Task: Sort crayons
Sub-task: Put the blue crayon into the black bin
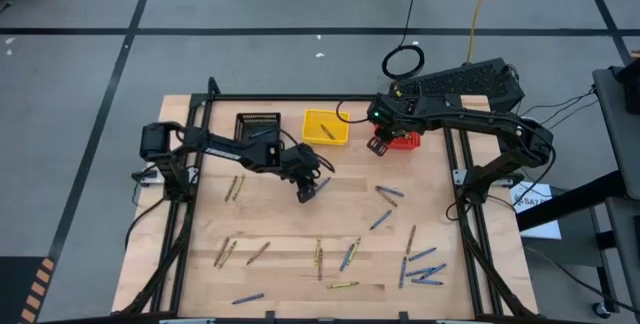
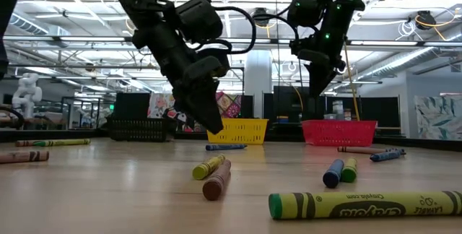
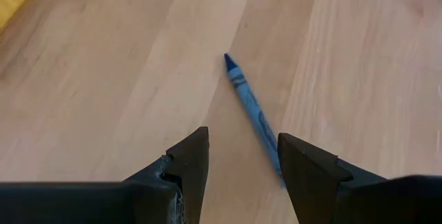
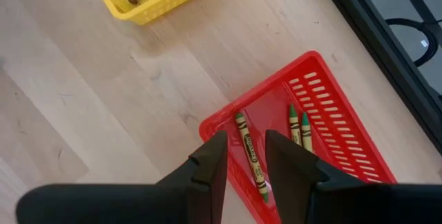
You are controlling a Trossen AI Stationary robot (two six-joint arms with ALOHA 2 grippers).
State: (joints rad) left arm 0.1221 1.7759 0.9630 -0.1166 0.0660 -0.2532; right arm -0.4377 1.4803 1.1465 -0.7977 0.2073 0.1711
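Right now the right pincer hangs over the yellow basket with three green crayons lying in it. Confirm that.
Not quite: the right pincer hangs over the red basket, not the yellow one. The right wrist view shows the three green crayons lying in it.

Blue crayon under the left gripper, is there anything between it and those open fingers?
Nothing visible. The left gripper hangs open over bare wood, and the blue crayon lies alone, its near end running under one finger.
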